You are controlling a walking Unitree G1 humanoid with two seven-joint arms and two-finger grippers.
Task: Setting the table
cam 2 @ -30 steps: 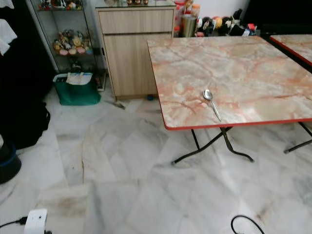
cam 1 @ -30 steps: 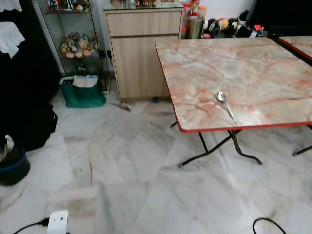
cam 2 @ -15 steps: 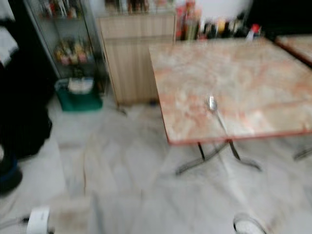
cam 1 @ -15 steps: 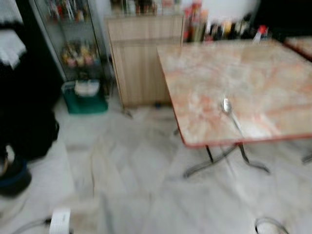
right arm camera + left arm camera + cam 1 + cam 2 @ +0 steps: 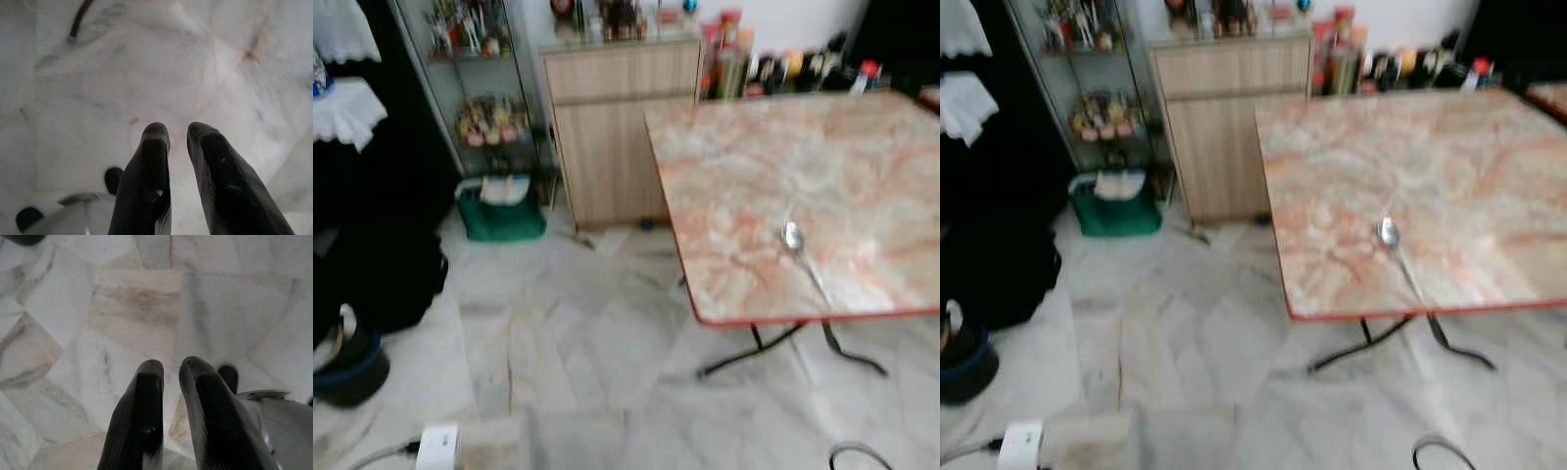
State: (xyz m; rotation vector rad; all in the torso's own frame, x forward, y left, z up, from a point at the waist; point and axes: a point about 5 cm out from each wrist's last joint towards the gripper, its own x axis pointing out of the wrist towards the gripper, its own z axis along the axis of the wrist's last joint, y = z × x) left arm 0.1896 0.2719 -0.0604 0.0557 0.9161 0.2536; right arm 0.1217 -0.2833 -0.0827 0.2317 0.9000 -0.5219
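Observation:
A metal spoon [image 5: 800, 253] lies on the pink marble table [image 5: 862, 147], near its red front edge, bowl end toward the far side. Nothing else sits on the part of the table in view. My left gripper [image 5: 168, 369] hangs over the white marble floor with its fingers close together and nothing between them. My right gripper [image 5: 178, 132] hangs the same way over the floor, empty. Both are well away from the table.
A wooden cabinet [image 5: 622, 127] stands behind the table's left corner, beside a glass shelf [image 5: 480, 98] and a green bag [image 5: 502, 206]. A dark bucket [image 5: 347, 357] sits at the left. A white box [image 5: 435, 446] and a black cable [image 5: 857, 455] on my arms show above the floor.
The whole picture has shifted right and down and is slightly blurred, so the camera has moved. The spoon keeps its place on the table.

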